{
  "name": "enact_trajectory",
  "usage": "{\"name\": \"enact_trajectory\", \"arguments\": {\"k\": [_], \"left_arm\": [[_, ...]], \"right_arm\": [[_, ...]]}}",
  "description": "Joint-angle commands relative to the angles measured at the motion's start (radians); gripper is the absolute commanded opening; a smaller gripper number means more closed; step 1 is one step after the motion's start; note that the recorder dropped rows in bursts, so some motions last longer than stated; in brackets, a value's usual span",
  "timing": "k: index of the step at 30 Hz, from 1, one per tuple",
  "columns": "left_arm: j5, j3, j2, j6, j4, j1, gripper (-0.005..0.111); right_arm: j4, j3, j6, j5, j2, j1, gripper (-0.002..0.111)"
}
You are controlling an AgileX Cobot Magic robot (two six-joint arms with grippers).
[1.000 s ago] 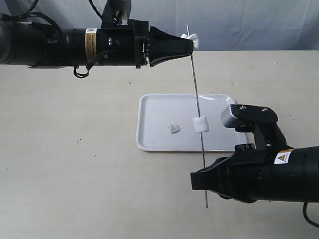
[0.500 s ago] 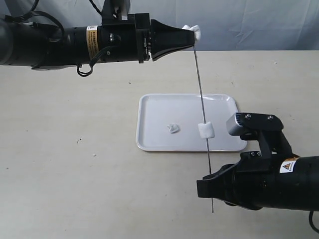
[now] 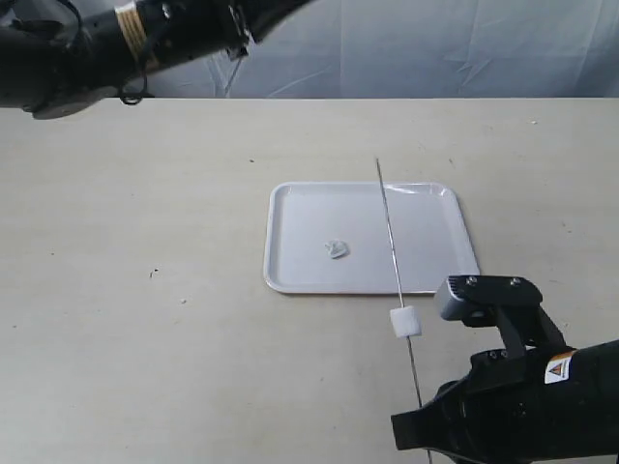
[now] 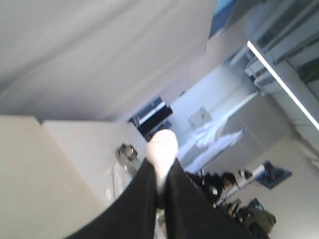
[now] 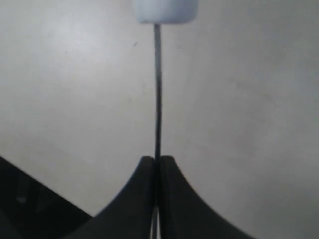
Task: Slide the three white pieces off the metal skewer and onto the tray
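The white tray (image 3: 426, 232) lies mid-table with one crumpled white piece (image 3: 337, 248) on it. The thin metal skewer (image 3: 392, 246) slants up over the tray's near rim. Its lower end is pinched in my right gripper (image 3: 423, 437), which is shut on it. A second white piece (image 3: 405, 322) is threaded on the skewer just in front of the tray. In the right wrist view the skewer (image 5: 157, 99) rises from my shut gripper (image 5: 157, 160) to that piece (image 5: 166, 10). My left gripper (image 4: 160, 164) is raised high and shut on a third white piece (image 4: 162, 147).
The left arm (image 3: 145, 34) stretches across the top left of the exterior view, its fingertips past the upper edge. The beige table (image 3: 145, 290) spreads round the tray. A blue-grey curtain (image 3: 435, 48) hangs behind the table.
My left gripper has lifted up and away, pulling the top white piece off the skewer. My right gripper has drawn back towards the near edge, bringing the skewer's remaining piece clear of the tray.
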Motion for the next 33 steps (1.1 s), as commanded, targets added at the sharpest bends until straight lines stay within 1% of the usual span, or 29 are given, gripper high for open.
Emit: {"name": "enact_trajectory", "arguments": {"k": [1, 3, 5, 8, 12, 13, 16, 20, 24, 33], "left_arm": [[-0.001, -0.027, -0.011, -0.008, -0.021, 0.009, 0.0], [-0.001, -0.032, -0.011, -0.008, 0.011, 0.009, 0.0], [0.01, -0.032, -0.011, -0.012, 0.079, 0.013, 0.0], [0.097, -0.032, -0.011, -0.029, 0.265, 0.018, 0.0], [0.242, -0.027, -0.011, -0.124, 0.569, 0.007, 0.0], [0.27, -0.028, -0.011, -0.15, 0.628, 0.004, 0.0], [0.309, -0.028, -0.009, -0.179, 0.732, -0.009, 0.0], [0.323, -0.019, 0.021, -0.179, 0.746, -0.025, 0.0], [0.326, -0.011, 0.099, -0.179, 0.746, -0.051, 0.0], [0.352, -0.013, 0.238, -0.18, 0.746, -0.061, 0.0]], "right_arm": [[-0.001, 0.002, 0.002, 0.001, -0.003, 0.002, -0.001], [-0.001, 0.002, 0.002, -0.005, -0.003, 0.002, -0.001], [-0.001, 0.002, 0.002, -0.017, -0.003, 0.002, -0.001], [-0.001, 0.002, 0.002, -0.04, -0.003, 0.002, -0.001], [0.009, 0.002, 0.002, -0.078, -0.003, 0.002, -0.001], [0.009, 0.002, 0.002, -0.094, -0.003, 0.002, -0.001], [0.009, 0.002, 0.002, -0.11, -0.003, 0.002, -0.001], [0.014, 0.002, 0.002, -0.129, -0.003, 0.002, -0.001], [0.016, 0.002, 0.002, -0.147, -0.003, 0.002, -0.001], [0.025, 0.002, 0.002, -0.174, -0.003, 0.002, -0.001]]}}
